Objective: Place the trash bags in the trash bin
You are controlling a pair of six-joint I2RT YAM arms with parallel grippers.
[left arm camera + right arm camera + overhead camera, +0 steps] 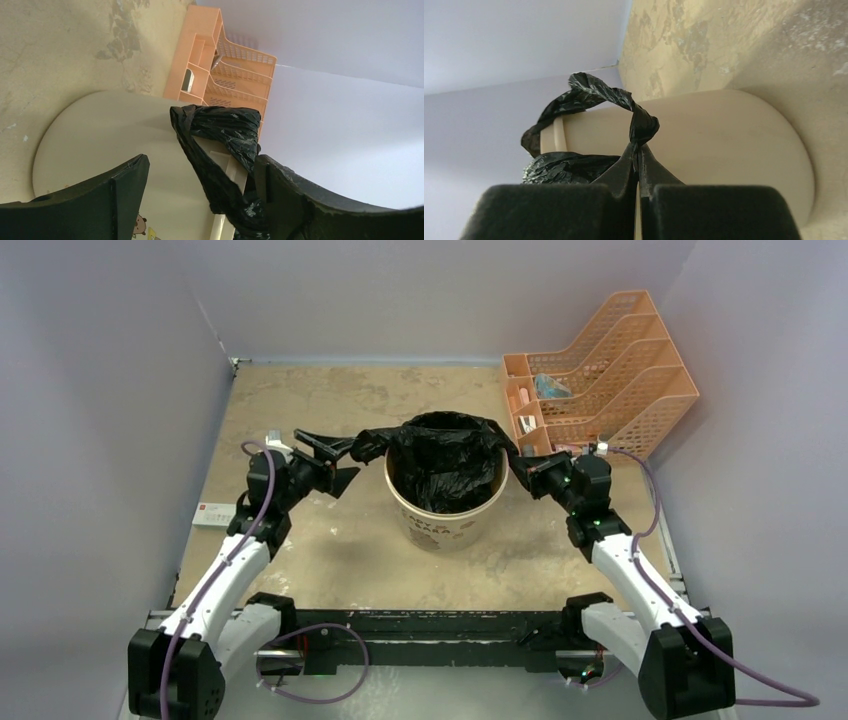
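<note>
- Standing upright at the middle of the table point(300, 400), the bin point(445, 527) is lined by the bag point(445, 465), whose black film is draped inside and folded over the rim.
- The bag's mouth is drawn out beyond the bin on both sides, one corner to the bin's left and one to its right.
- The left gripper point(348, 458) is held just left of the bin, at rim height, and its fingers point(125, 180) are spread apart.
- A twisted strip of the bag is seen between those fingers. It lies against one of them and apart from the other, so it is not clamped.
- The right gripper point(518, 464) is held just right of the bin, at the rim.
- Its fingers point(621, 170) are pressed together, and a loop of the bag is pinched at their tips.
- In the right wrist view, that loop is seen arching over the bin's outer wall.
- An orange organiser point(610, 370) is placed behind the bin to the right, against the wall.
- A small white box point(215, 516) is laid left of the bin, at the table's edge.
</note>
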